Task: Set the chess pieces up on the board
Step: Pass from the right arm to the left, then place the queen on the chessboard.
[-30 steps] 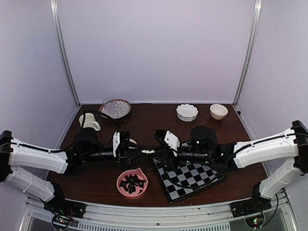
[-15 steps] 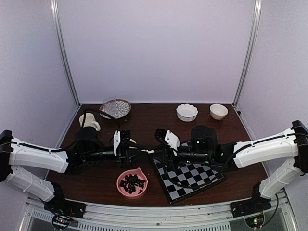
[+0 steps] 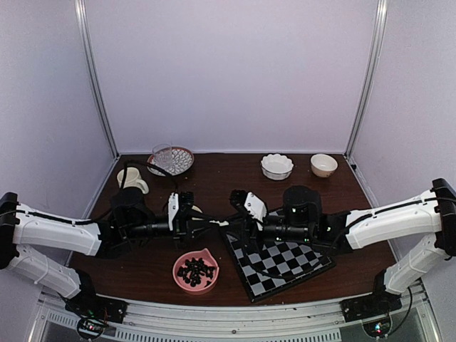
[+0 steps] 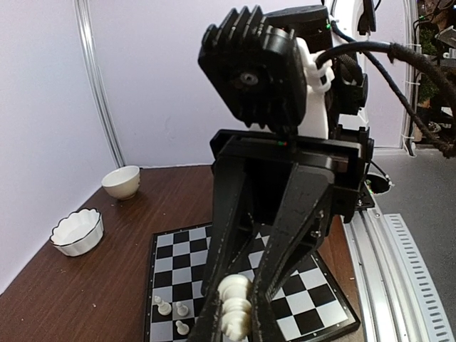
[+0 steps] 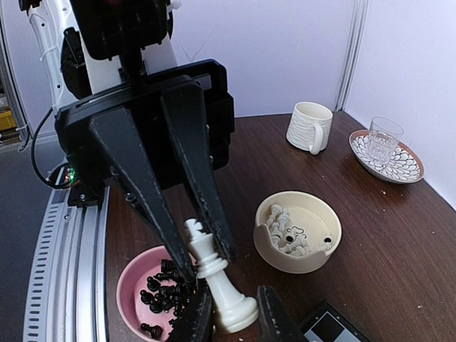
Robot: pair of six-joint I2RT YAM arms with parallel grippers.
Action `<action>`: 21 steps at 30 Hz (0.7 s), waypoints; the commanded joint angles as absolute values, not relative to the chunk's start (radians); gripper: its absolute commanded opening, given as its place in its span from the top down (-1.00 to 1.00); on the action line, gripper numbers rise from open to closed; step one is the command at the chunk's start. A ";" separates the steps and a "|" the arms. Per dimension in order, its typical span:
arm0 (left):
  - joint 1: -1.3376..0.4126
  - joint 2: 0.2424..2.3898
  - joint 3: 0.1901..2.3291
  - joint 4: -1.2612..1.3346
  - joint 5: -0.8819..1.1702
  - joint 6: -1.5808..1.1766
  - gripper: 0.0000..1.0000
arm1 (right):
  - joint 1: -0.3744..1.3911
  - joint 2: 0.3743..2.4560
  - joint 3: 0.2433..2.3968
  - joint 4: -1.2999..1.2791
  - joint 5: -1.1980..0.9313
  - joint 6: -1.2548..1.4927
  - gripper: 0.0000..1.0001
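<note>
1. Pale lilac walls close in a dark brown wooden table (image 3: pixel 235 178); the two arms reach in from either side and meet nose to nose over its middle
2. The checked board (image 3: pixel 285 260) lies askew on the near right of the table, under the right arm, with three white pawns (image 4: pixel 164 308) standing close together near one corner
3. A white chess piece (image 5: pixel 214 274) with a crowned head hangs in the air between the two grippers, near the board's left corner
4. The right gripper (image 5: pixel 231 315) pinches the round base of that piece between its fingers
5. The left gripper (image 5: pixel 205 262) has its long black fingers close on either side of the piece's head; whether they actually press on it I cannot tell
6. Below the meeting point sits a pink bowl (image 3: pixel 177 269) of black chessmen (image 3: pixel 196 272); a cream bowl (image 5: pixel 299 262) of white chessmen (image 5: pixel 288 228) stands by the left gripper
7. Along the back stand a mug (image 3: pixel 132 179) and a glass (image 3: pixel 162 158) on a patterned plate (image 3: pixel 185 160) to the left, and a scalloped bowl (image 3: pixel 276 166) and a small cream bowl (image 3: pixel 323 164) to the right
</note>
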State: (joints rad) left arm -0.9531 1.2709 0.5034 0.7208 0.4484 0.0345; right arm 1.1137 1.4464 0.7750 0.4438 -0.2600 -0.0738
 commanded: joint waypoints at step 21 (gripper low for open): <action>-0.959 1.349 0.670 0.478 0.444 0.058 1.00 | 0.979 1.097 0.569 0.379 0.003 -0.052 -0.66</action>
State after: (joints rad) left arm -0.9531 1.3121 0.5919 0.5625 0.4412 0.0395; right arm 0.9981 1.1702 0.6266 0.4080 -0.1749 -0.0925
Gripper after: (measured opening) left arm 0.095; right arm 0.767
